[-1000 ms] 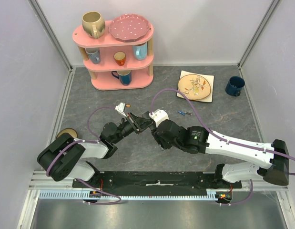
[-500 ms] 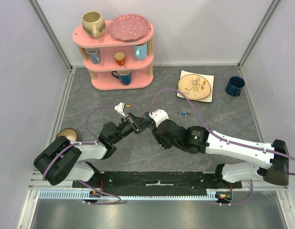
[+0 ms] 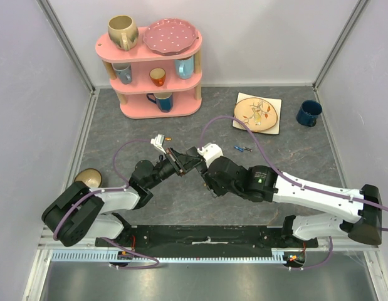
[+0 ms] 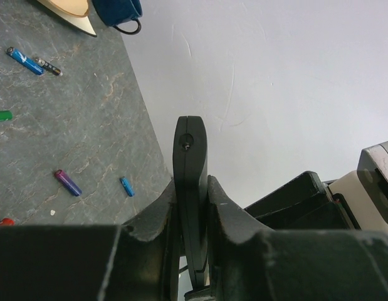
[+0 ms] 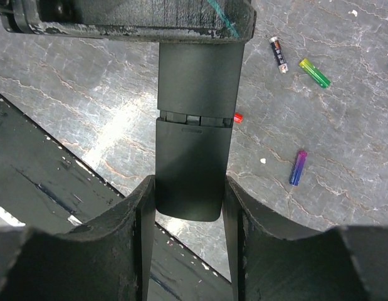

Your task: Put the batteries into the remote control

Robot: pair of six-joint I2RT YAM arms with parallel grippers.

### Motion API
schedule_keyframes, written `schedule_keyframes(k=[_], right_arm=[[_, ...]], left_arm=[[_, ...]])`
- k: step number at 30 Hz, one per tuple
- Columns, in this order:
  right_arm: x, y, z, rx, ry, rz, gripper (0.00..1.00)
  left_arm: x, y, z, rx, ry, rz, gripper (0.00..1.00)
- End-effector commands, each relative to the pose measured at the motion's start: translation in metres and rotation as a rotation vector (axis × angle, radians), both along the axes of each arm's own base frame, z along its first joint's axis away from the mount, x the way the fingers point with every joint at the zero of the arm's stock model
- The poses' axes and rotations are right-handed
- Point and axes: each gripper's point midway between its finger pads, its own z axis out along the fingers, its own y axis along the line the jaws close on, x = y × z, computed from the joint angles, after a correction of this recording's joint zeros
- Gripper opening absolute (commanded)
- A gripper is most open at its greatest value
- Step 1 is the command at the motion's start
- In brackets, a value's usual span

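Observation:
The remote control (image 5: 194, 125), a slim black bar, is held in the air between both grippers. My left gripper (image 4: 192, 251) is shut on its flat faces, seen edge-on in the left wrist view (image 4: 190, 163). My right gripper (image 5: 188, 207) is shut on the side edges of its other end, below a seam across its back. In the top view the grippers meet at mid-table (image 3: 180, 160). Batteries lie loose on the table: dark (image 5: 278, 54), green (image 5: 314, 73), purple-blue (image 5: 298, 167), red (image 5: 238, 117). Two more lie near the plate (image 3: 244, 149).
A pink shelf (image 3: 157, 75) with mugs and a plate stands at the back left. A patterned plate (image 3: 256, 113) on a napkin and a blue mug (image 3: 308, 113) sit at the back right. An orange battery (image 3: 168, 138) lies just behind the grippers.
Both grippers keep hold of the remote and have stayed in place. The left arm's base link has turned a little.

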Motion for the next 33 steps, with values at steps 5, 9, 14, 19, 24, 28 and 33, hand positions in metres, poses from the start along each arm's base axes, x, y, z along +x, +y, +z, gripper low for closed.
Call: schedule_keyframes(k=[5,9,14,19,24,28,33], right_arm=[[-0.007,0.006,0.039,0.124,-0.02,0.033,0.44],[-0.008,0.005,0.042,0.141,-0.018,0.034,0.44],[-0.01,0.002,0.041,0.145,-0.015,0.034,0.44],[-0.01,-0.001,0.04,0.147,-0.019,0.028,0.44],[-0.011,-0.001,0.042,0.152,-0.021,0.035,0.45],[-0.008,-0.004,0.041,0.146,-0.034,0.019,0.45],[0.02,-0.038,0.026,0.026,-0.087,-0.125,0.45]], left_arm=[[0.013,0.006,-0.008,0.07,-0.044,0.057,0.02],[0.015,0.009,-0.005,0.066,-0.049,0.063,0.02],[0.015,0.013,-0.002,0.046,-0.05,0.068,0.02],[0.014,0.017,0.002,0.026,-0.052,0.07,0.02],[0.014,0.02,0.0,0.03,-0.048,0.075,0.02],[0.013,0.02,-0.003,0.035,-0.042,0.071,0.02],[0.009,0.025,-0.005,0.056,-0.053,0.068,0.02]])
